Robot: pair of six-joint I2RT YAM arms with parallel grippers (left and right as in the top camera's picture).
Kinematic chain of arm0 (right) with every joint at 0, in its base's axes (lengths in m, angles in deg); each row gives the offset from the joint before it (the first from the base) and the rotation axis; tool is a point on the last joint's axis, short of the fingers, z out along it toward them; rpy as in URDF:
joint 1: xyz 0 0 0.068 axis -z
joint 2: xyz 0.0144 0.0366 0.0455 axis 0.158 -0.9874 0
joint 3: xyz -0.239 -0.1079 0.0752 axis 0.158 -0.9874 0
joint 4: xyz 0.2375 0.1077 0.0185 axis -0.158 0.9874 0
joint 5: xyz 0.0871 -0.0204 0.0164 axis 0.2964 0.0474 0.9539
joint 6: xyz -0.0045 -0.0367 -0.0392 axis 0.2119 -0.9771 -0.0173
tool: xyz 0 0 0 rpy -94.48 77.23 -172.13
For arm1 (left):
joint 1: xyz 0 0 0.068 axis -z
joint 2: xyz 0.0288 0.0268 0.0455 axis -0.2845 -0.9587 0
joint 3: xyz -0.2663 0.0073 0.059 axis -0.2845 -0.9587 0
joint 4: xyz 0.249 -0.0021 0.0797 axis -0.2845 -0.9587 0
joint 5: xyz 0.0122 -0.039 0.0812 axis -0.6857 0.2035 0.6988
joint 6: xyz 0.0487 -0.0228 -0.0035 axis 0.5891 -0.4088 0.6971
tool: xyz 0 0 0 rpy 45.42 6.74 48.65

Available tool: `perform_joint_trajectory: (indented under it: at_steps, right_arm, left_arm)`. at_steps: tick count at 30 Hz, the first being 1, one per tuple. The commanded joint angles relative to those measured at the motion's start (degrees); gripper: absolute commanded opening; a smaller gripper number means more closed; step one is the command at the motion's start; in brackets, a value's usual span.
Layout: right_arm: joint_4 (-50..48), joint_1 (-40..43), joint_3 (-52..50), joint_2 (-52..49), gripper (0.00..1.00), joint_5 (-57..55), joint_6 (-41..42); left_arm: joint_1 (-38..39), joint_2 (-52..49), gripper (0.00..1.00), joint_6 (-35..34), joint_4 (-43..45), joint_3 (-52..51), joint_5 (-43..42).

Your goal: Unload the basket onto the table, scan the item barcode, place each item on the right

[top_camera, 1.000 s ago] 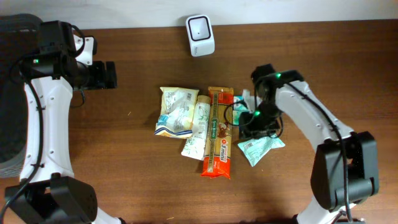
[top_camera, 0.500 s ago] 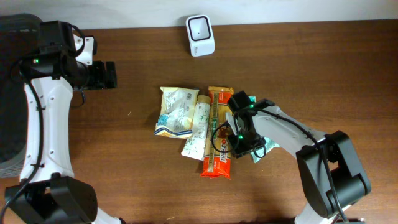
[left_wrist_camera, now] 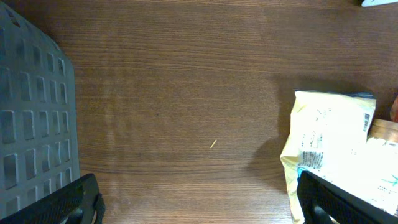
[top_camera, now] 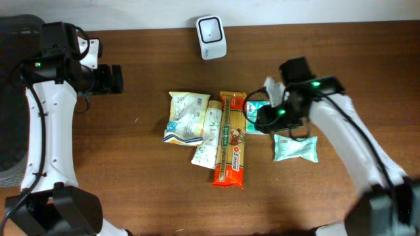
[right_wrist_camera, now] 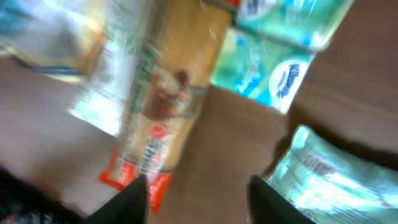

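The brown wooden table (top_camera: 131, 170) carries a white scanner (top_camera: 211, 37) at its 12 o'clock edge. Near the middle, a pale yellow bag (top_camera: 186, 118), a slim white-green packet (top_camera: 209, 139) and a long orange pack (top_camera: 231, 144) lie touching side by side. At their 3 o'clock sits a teal tissue pack (top_camera: 253, 106), with a mint pouch (top_camera: 295, 148) apart at 4 o'clock.

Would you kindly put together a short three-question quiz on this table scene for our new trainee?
1. True or false: the white scanner sits near the far edge of the table.
2. Choose one. The right hand has its fingers: A) shut on a packet; B) apart, with nothing between them; C) out of view.
3. Short answer: what colour is the lone packet lying apart from the others, on the robot's right?

Key: 1 true; 2 B; 3 mint green.
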Motion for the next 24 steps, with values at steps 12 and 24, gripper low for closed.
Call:
perform_joint_trajectory:
  at_steps: [12, 24]
  right_arm:
    - [-15.39, 30.08, -24.2, 0.35, 0.83, 4.87, -2.34]
    - [-27.52, 30.08, -33.4, -5.33, 0.16, 12.66, 3.82]
  left_arm:
    - [-0.04, 0.66, 0.99, -0.55, 0.07, 0.44, -0.61]
    - [-0.04, 0.66, 0.99, -0.55, 0.07, 0.44, -0.61]
